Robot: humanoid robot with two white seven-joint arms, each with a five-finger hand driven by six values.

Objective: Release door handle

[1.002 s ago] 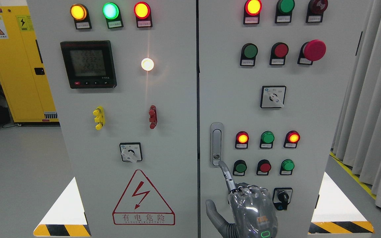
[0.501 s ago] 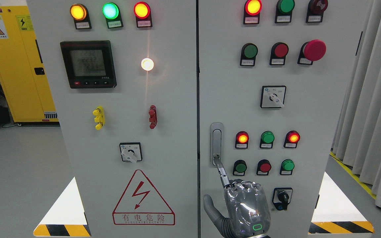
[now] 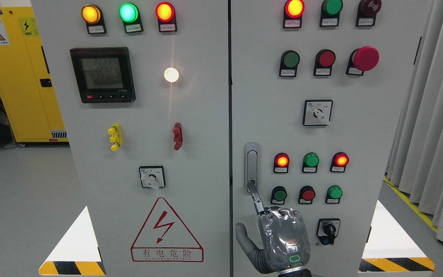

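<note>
Only one view is present, the head view. It looks straight ahead and roughly level at a pale grey two-door metal electrical cabinet (image 3: 190,115), near enough that the cabinet's top and bottom run past the frame. The dark vertical seam between the doors (image 3: 229,96) stands almost at centre, from twelve to six o'clock. At nine to ten o'clock a tall yellow storage cabinet (image 3: 17,77) shows farther back; at three o'clock hang pale grey pleated curtains (image 3: 433,127). A grey floor (image 3: 21,207) shows at eight o'clock. A silver robot hand (image 3: 279,238) enters at six o'clock, its finger at the door handle.
</note>
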